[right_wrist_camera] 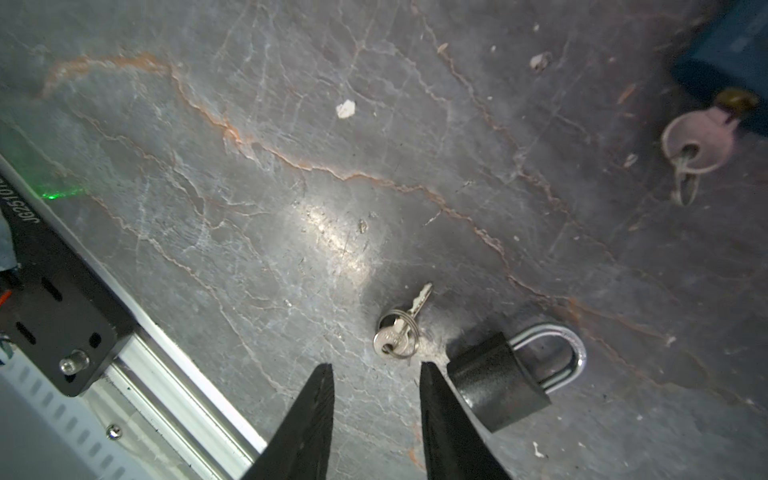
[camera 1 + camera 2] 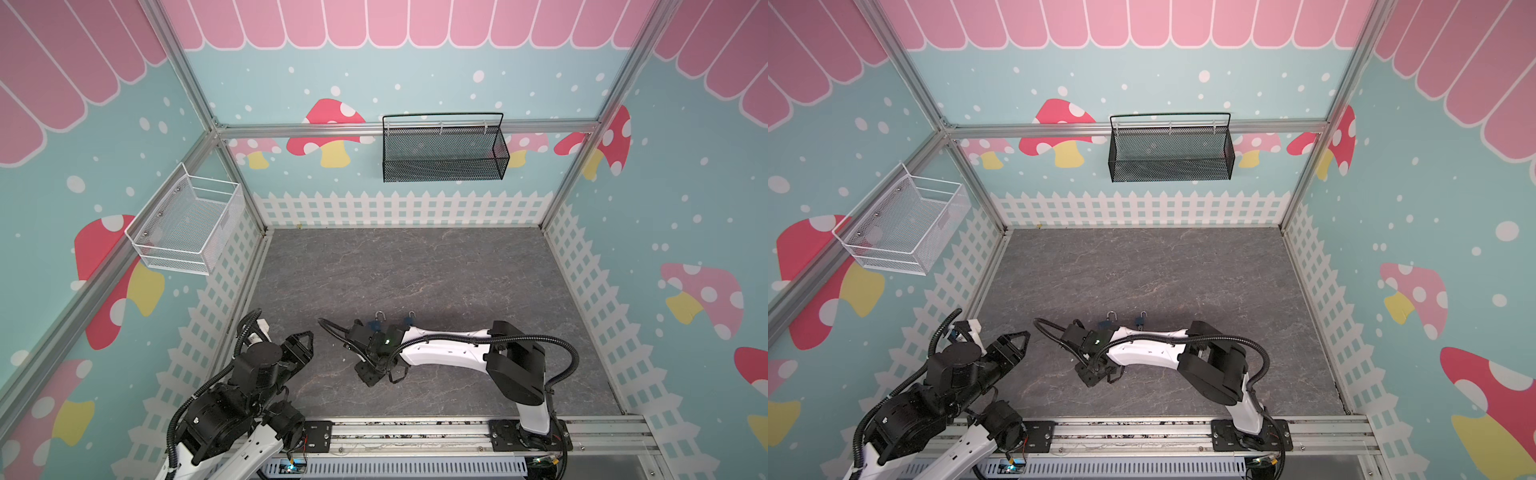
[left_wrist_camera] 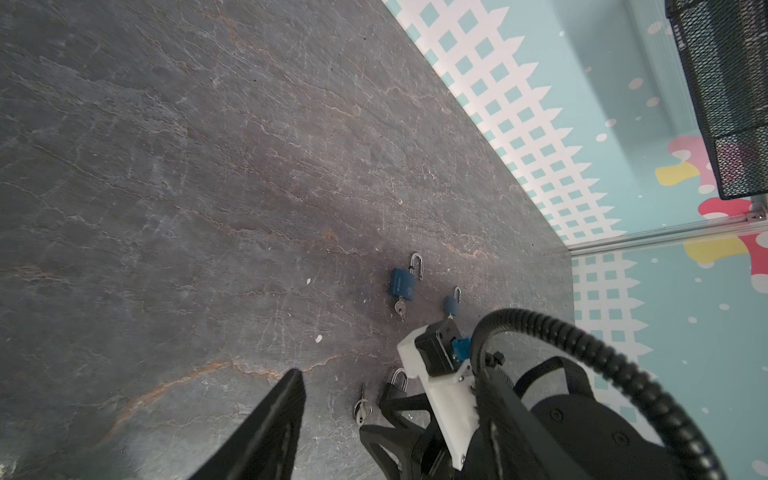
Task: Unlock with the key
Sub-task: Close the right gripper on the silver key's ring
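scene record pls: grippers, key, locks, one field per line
right gripper: open, empty, low over the table
loose key: flat on the table on its ring, just ahead of the right gripper
black padlock: lying close beside the right gripper, shackle looks shut
large blue padlock: on the table, key in its keyhole
small blue padlock: next to the large one
left gripper: open, empty, off to the side

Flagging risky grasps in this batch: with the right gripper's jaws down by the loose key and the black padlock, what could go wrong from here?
1. The key lies flat on the table, just beyond the tips of the right gripper. The jaws may close short of it or catch only its ring.
2. One jaw stands right beside the black padlock, so it may nudge the lock aside.
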`<state>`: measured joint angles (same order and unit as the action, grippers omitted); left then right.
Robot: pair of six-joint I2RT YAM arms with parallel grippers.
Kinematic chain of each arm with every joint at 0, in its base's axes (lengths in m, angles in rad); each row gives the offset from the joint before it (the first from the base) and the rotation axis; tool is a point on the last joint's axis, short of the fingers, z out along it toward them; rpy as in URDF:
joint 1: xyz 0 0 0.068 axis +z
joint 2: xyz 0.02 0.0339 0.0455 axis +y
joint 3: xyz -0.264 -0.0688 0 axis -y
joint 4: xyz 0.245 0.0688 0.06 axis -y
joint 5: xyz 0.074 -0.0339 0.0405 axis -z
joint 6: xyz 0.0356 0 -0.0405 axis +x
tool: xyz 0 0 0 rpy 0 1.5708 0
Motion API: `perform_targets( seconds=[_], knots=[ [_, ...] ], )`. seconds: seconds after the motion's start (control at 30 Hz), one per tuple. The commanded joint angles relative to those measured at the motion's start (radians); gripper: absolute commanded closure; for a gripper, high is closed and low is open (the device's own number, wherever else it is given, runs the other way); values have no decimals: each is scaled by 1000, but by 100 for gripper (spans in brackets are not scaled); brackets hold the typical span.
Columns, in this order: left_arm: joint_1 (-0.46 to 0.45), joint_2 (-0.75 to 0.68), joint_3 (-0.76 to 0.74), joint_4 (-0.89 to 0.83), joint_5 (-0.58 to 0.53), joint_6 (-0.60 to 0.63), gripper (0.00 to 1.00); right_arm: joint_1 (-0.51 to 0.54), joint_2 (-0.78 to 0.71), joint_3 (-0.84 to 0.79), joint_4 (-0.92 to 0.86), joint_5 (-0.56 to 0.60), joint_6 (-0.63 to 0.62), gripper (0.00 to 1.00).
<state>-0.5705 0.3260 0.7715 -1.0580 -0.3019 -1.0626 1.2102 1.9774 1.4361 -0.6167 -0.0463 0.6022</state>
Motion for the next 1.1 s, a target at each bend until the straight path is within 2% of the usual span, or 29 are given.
perform_targets(
  seconds=[0.0, 0.3, 1.07],
  knots=[
    [7, 10, 9, -5, 8, 1, 35, -10, 23, -24, 15, -12, -9, 63],
    [6, 30, 9, 3, 12, 6, 35, -21, 35, -55, 46, -46, -12, 71],
    [6, 48, -14, 41, 23, 0, 34, -24, 50, -56, 71, -24, -61, 93]
  ],
)
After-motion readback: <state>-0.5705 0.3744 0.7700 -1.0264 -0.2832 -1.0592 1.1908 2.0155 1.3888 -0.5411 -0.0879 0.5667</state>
